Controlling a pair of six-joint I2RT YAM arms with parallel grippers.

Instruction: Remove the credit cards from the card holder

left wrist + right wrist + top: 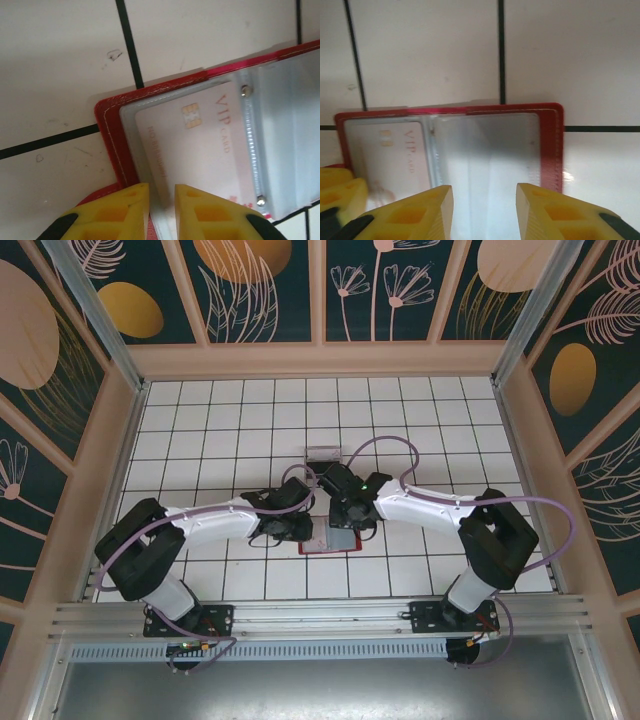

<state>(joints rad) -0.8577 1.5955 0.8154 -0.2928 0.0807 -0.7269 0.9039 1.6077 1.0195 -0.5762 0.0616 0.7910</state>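
Card holder (pixel 330 545): where did it lie? (Q.)
Open and flat on the white tiled table (pixel 200 420), near the middle, under both wrists. (R.)

Anything around it, or in the way? (Q.)
One small clear box (pixel 322 454) lay beyond it, farther from the bases and apart. From above, the two wrists covered most of the holder. (R.)

Counts? (Q.)
One holder, with two clear pockets seen. One credit card (pixel 200 145), pale and marked VIP, sat inside the pocket on the left arm's side. The other pocket looked hazy and blank. One box, two arms. (R.)

Arms and tools? (Q.)
Both arms reached inward, elbows out, wrists meeting over the holder. Left gripper (pixel 161 210) sat at the holder's corner, jaws narrow, sleeve edge in the gap. I could not tell whether it pinched. Right gripper (pixel 485 215) stood over the blank pocket, jaws well apart, holding nothing. (R.)
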